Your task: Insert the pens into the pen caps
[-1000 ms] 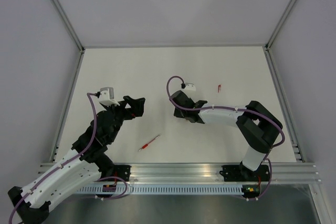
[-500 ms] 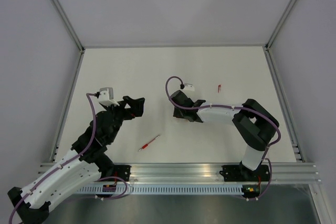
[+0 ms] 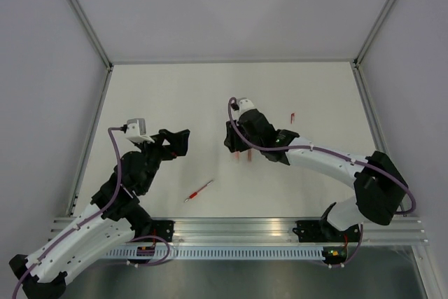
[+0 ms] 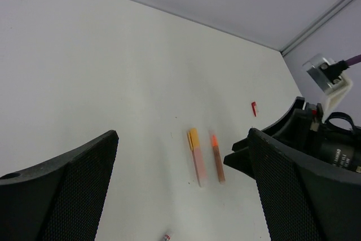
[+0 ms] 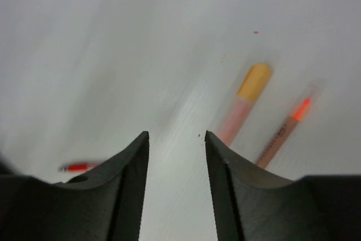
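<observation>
A pale pink tube with a yellow-orange end point(image 4: 196, 156) and a slim brownish pen with an orange tip point(image 4: 218, 158) lie side by side on the table. In the top view they show just below my right gripper point(image 3: 233, 146), the tube point(image 3: 238, 156) left of the pen point(image 3: 249, 155). In the right wrist view the tube point(image 5: 243, 103) and the pen point(image 5: 285, 131) lie up and right of my open, empty right gripper point(image 5: 176, 135). A red pen point(image 3: 199, 190) lies near the front. A small red cap point(image 3: 292, 117) lies farther right. My left gripper point(image 3: 180, 142) is open wide and empty, above the table point(image 4: 183, 134).
The white table point(image 3: 175, 96) has grey walls on three sides and an aluminium rail along the near edge point(image 3: 238, 227). The red cap also shows in the left wrist view point(image 4: 254, 108), with my right arm's black wrist point(image 4: 316, 139) beside the two sticks.
My right arm has stretched out, its elbow swinging right and its wrist turning. The tube and the orange-tipped pen now show on the table by its fingers. My left arm shifted slightly.
</observation>
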`<state>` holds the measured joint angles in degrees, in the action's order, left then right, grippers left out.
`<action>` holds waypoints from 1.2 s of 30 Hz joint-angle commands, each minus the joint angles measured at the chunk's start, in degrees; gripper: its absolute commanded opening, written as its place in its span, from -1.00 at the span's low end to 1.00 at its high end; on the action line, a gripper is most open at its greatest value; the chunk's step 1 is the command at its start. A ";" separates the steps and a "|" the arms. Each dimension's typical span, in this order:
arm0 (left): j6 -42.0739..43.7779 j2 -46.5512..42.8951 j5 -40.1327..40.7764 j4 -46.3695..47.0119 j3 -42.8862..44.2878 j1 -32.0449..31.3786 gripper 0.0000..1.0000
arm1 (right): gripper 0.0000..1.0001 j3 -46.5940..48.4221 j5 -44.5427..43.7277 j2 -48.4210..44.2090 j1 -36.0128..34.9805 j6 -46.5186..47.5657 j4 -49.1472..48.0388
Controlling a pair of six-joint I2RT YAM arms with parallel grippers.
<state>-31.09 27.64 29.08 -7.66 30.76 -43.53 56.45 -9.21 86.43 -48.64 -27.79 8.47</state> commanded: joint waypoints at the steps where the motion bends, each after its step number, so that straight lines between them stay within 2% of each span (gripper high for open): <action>1: 0.77 -0.57 2.38 -1.21 0.17 -0.15 1.00 | 0.07 3.65 25.78 0.30 -0.66 21.84 1.00; 3: 1.03 -1.70 2.47 -1.39 0.09 -0.15 0.99 | 0.16 5.17 28.90 1.37 -1.89 25.05 3.22; 8: 1.30 -3.90 2.12 -2.88 0.35 -0.15 0.99 | 0.16 1.84 30.65 2.51 -2.16 31.11 -3.70; 9: 1.38 -4.52 1.86 -2.97 0.26 -0.15 0.99 | 0.17 1.65 33.18 3.73 -2.33 32.44 -4.16; 15: 3.14 -10.32 1.24 -2.88 -0.70 -0.15 0.99 | 0.22 4.19 34.17 11.10 -3.91 37.37 -4.08; 23: 3.49 -17.17 2.91 -2.36 -2.98 -0.15 0.99 | 0.22 7.89 27.76 18.68 -9.79 41.58 -2.14; 36: 2.70 -18.76 4.84 -3.41 -3.25 -0.24 0.99 | 0.18 5.61 20.82 19.30 -13.32 42.91 -3.72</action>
<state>-30.06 9.52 32.56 -10.94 27.83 -43.53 61.87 14.59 105.08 -61.14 13.58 7.25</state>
